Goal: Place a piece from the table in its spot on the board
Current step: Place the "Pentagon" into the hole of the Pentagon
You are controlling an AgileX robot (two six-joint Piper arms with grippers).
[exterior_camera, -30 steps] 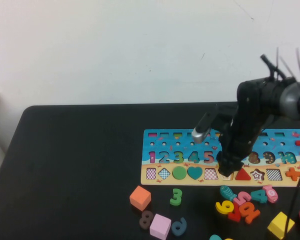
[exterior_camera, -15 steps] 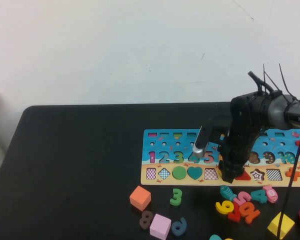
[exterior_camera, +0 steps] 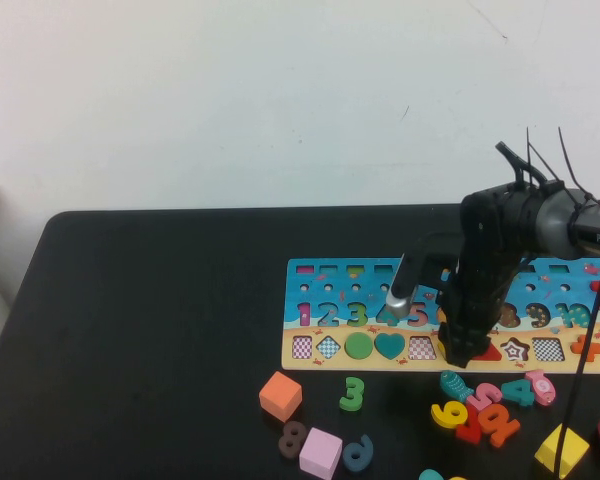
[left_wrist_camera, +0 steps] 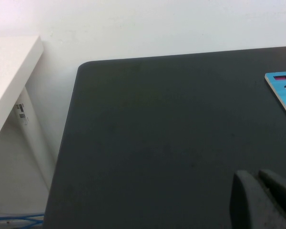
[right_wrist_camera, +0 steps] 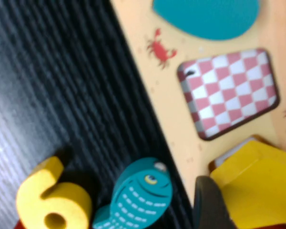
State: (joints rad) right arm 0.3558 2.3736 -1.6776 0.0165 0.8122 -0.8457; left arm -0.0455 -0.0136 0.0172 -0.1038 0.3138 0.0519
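Observation:
The puzzle board (exterior_camera: 335, 270) lies on the black table at right of centre, with numbers and shapes in its slots. My right gripper (exterior_camera: 458, 350) is low over the board's front row, between the heart (exterior_camera: 389, 345) and the red triangle (exterior_camera: 488, 350). It is shut on a yellow piece (right_wrist_camera: 257, 186), which sits tilted at a slot beside the red checkered slot (right_wrist_camera: 229, 90). One dark finger (right_wrist_camera: 212, 205) presses the piece's side. My left gripper (left_wrist_camera: 263, 198) hangs over bare table at the far left, shut and empty, outside the high view.
Loose pieces lie in front of the board: an orange cube (exterior_camera: 280, 395), a green 3 (exterior_camera: 353, 393), a pink cube (exterior_camera: 321, 452), a teal fish (exterior_camera: 456, 384), a yellow 6 (exterior_camera: 446, 413) and a yellow cube (exterior_camera: 561, 450). The board's corner (left_wrist_camera: 283, 86) shows in the left wrist view.
My right arm has come down and slightly right onto the board's front row with the yellow piece. In the last half second it has barely moved.

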